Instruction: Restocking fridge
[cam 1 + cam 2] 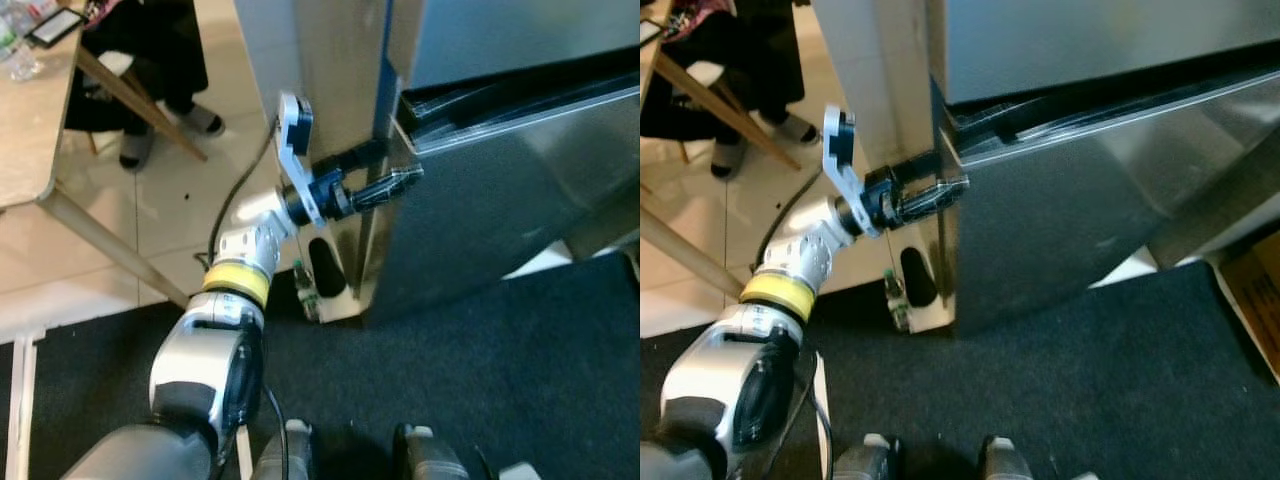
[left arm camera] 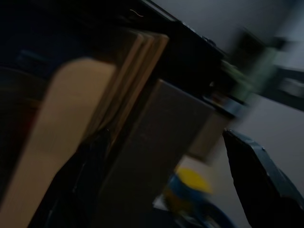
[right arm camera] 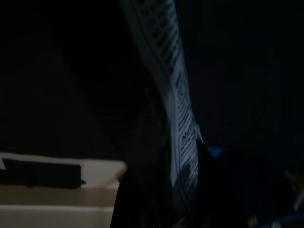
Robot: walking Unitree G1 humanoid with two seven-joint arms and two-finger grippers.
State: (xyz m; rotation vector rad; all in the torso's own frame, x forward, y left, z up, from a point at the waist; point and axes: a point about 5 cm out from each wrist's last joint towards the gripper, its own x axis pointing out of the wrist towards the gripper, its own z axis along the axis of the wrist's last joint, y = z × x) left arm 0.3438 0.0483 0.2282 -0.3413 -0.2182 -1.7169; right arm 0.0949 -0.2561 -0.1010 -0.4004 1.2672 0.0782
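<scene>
The tall stainless-steel fridge [image 1: 480, 190] fills the upper right of the head views, its dark grey lower door [image 1: 1060, 210] standing slightly ajar, with a black gap running along the top edge. The left gripper [image 1: 385, 172] reaches in from the lower left to the centre of the frame, its 2 long black fingers spread apart on either side of the door's left vertical edge: the upper finger [image 1: 352, 157] lies against the fridge's side wall, the lower one [image 1: 390, 185] laps onto the door's front face. In the left wrist view the same edge rises between the 2 dark fingers [image 2: 259, 171]. They straddle the edge without clamping it. That edge runs vertically, crosswise to the fingers, and lies directly at the fingertips, so swinging the door wider is probably a matter of hooking and pulling back toward the lower left. The right gripper [image 3: 156, 190] appears in its dim wrist view holding a pale printed strip [image 3: 178, 109] between its fingers. A small green bottle [image 1: 305, 290] stands on the floor at the fridge's base.
</scene>
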